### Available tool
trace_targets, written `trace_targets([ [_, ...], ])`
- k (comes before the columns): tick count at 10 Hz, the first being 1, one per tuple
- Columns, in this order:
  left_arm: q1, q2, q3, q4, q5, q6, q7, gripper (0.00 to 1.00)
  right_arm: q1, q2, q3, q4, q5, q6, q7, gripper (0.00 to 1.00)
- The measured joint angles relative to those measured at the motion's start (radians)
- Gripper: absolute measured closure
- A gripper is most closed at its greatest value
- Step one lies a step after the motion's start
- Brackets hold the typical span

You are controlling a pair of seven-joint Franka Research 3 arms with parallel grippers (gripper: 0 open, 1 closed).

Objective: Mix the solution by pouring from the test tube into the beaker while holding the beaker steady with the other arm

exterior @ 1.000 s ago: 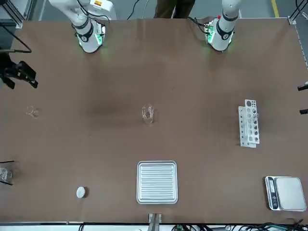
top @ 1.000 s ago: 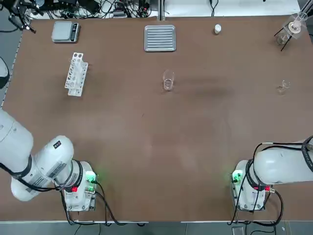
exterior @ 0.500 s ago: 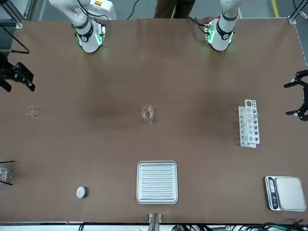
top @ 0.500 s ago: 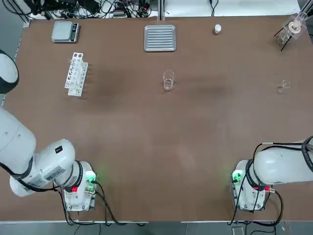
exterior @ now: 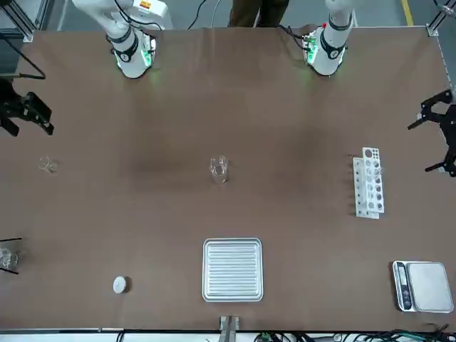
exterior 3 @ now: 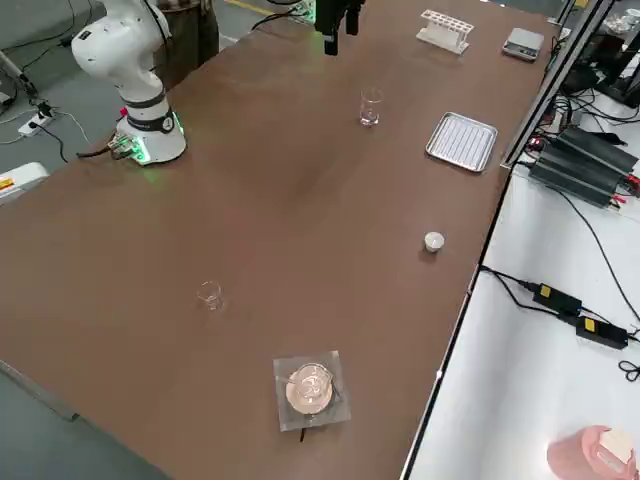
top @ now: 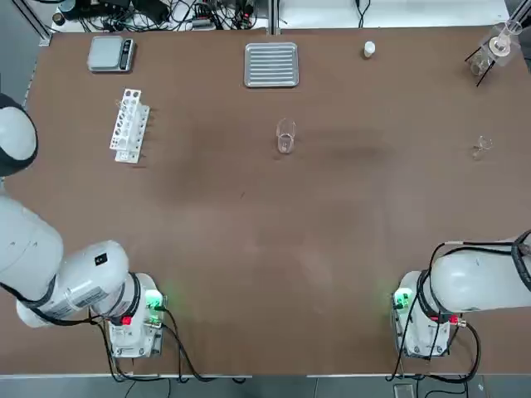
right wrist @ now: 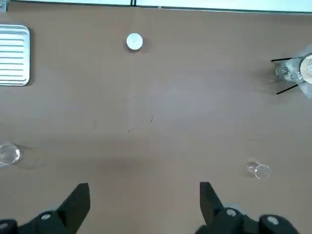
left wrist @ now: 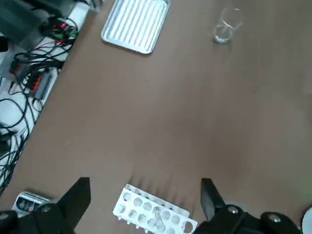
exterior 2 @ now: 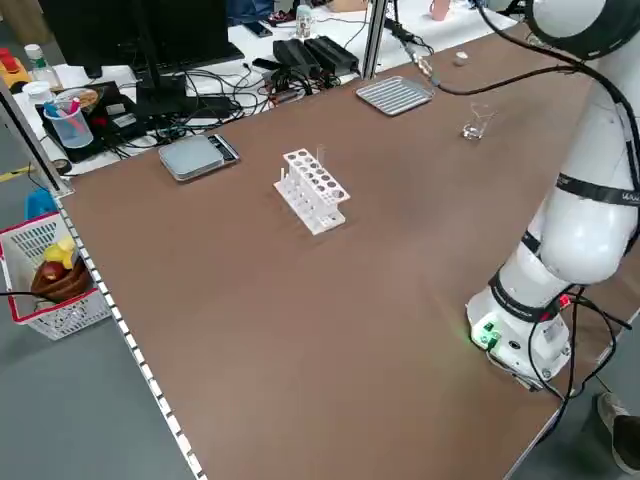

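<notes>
The beaker (top: 285, 137) stands upright near the table's middle, also seen in the front view (exterior: 219, 169) and far off in both wrist views (left wrist: 226, 26) (right wrist: 8, 153). A slim test tube (left wrist: 157, 214) stands in the white rack (top: 129, 125) at the left. My left gripper (left wrist: 145, 181) hangs open high above the table's left edge beside the rack (exterior: 368, 182), showing in the front view (exterior: 440, 139). My right gripper (right wrist: 144, 185) is open and empty above the right part of the table (exterior: 25, 114), well away from the beaker.
A ribbed metal tray (top: 271, 64), a scale (top: 111, 53) and a white cap (top: 369, 50) lie along the far edge. A stoppered flask on a stand (top: 496, 48) is at the far right corner, with a small glass piece (top: 481, 147) nearer.
The left gripper has come into the front view at the table's left edge beside the rack. The right gripper has shifted only slightly. Nothing on the table has moved.
</notes>
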Motion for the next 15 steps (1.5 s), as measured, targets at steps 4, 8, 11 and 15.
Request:
trace_targets([
  [4, -0.168, -0.011, 0.001, -0.014, 0.129, 0.042, -0.379, 0.00, 0.000, 0.000, -0.001, -0.001, 0.000, 0.000, 0.013, 0.00],
  [8, -0.164, -0.003, 0.013, -0.030, 0.187, 0.046, -0.769, 0.00, -0.003, 0.000, -0.009, 0.000, -0.001, 0.000, 0.026, 0.00],
  [11, -0.161, 0.000, 0.015, -0.031, 0.221, 0.048, -0.993, 0.00, -0.012, 0.000, -0.016, 0.000, -0.001, -0.068, 0.026, 0.00],
  [15, -0.153, -0.005, 0.020, -0.028, 0.231, 0.049, -1.143, 0.00, -0.016, 0.000, -0.017, 0.006, -0.001, -0.068, 0.026, 0.00],
])
